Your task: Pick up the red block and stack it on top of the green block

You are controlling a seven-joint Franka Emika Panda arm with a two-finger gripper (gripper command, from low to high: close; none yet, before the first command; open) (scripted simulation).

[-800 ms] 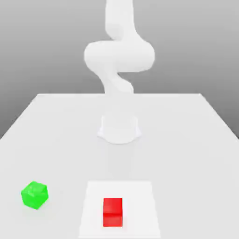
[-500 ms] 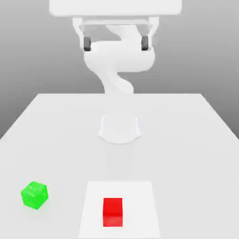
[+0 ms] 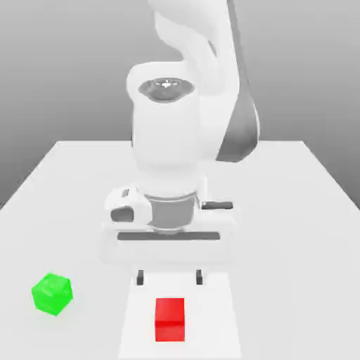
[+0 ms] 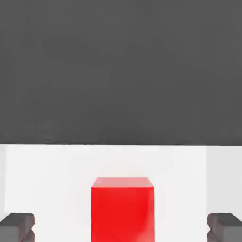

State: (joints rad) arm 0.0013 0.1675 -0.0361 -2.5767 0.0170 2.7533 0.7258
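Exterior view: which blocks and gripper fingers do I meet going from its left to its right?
The green block → the gripper's left-hand finger in that picture → the red block → its right-hand finger there.

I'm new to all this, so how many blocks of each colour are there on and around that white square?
Red: 1, the block on the white square
Green: 1, the block beside the square
Total: 2 blocks
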